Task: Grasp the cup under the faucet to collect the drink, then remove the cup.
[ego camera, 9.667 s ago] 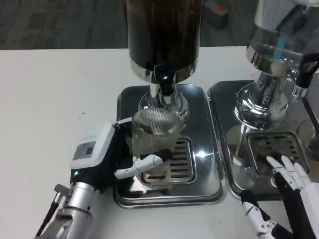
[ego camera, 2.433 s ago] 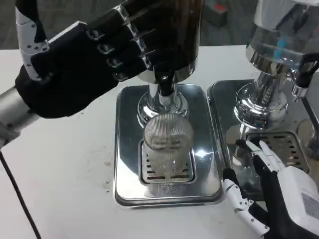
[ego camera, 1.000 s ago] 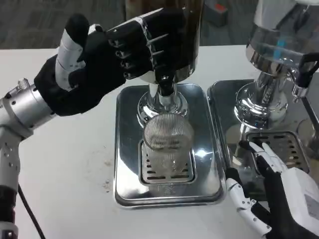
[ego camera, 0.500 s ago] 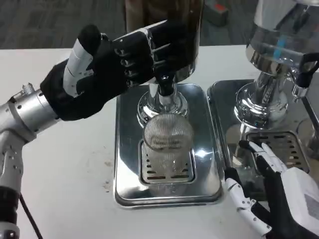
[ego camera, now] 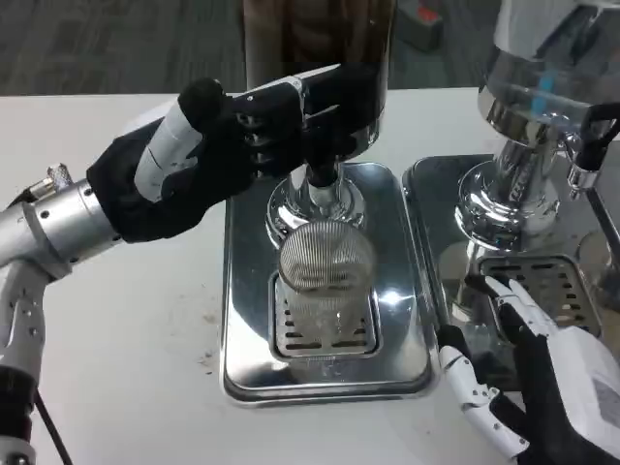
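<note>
I'm holding the left hand (ego camera: 208,160) up at the faucet (ego camera: 323,160), fingers spread open, gripping nothing. The cup (ego camera: 325,276) is standing upright on the drip tray (ego camera: 242,291), directly below. The right hand (ego camera: 538,383) is lying open, nearer the cup.

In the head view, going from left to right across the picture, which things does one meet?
Left hand → ribbed glass cup on the drip tray → second drip tray → right hand.
</note>
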